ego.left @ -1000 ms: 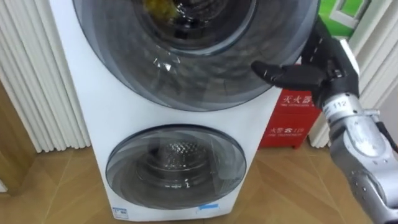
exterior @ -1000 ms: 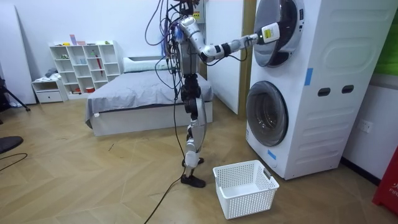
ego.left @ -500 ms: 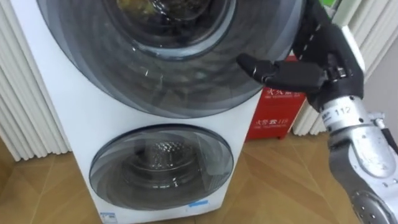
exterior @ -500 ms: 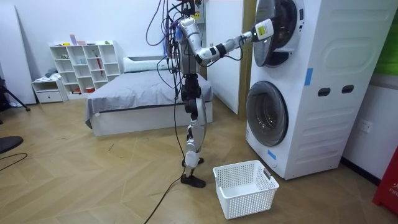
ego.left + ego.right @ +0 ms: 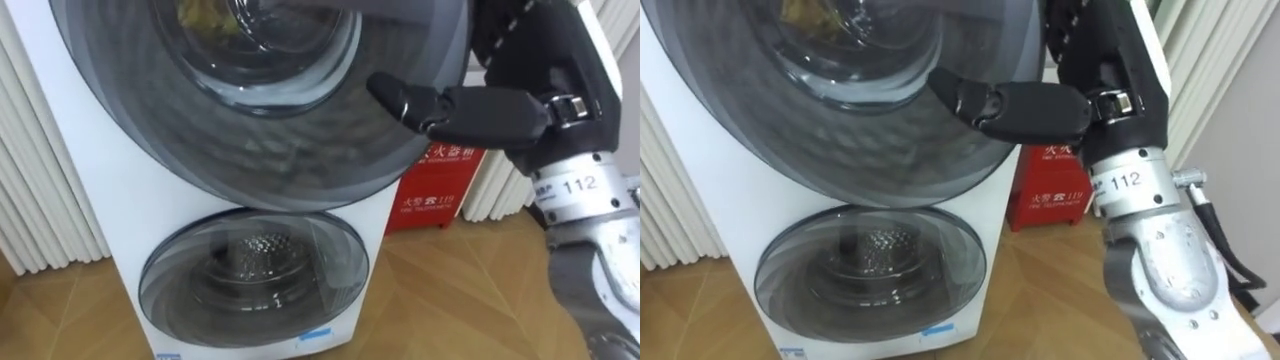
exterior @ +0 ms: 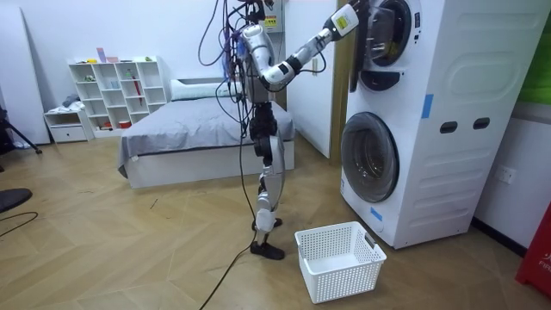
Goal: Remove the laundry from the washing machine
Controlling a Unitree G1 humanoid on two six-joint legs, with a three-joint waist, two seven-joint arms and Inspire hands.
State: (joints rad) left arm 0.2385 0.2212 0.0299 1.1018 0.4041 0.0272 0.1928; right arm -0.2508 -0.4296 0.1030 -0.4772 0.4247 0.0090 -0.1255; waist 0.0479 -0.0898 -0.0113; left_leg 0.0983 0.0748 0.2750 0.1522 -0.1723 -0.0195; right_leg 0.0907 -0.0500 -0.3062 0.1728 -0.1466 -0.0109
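While the robot stands on the wooden floor point(image 6: 129, 250) before the stacked washing machine point(image 6: 456, 112), its right hand point(image 5: 500, 105) is raised to the rim of the upper door point(image 5: 250, 130). The thumb point(image 5: 400, 98) lies straight across the smoky glass. The other fingers point(image 5: 495, 35) run up beside the rim and out of the picture, so I cannot tell whether they clasp it. Behind the glass, left of the thumb and apart from it, crumpled yellowish clothes point(image 5: 205, 15) sit in the upper drum. In the room view that door stands ajar. The lower door point(image 5: 250, 275) is closed, with a red cabinet point(image 5: 435, 200) beside the machine. A white basket point(image 6: 338, 258) stands near the robot's feet, and a bed point(image 6: 189, 129) lies well behind.
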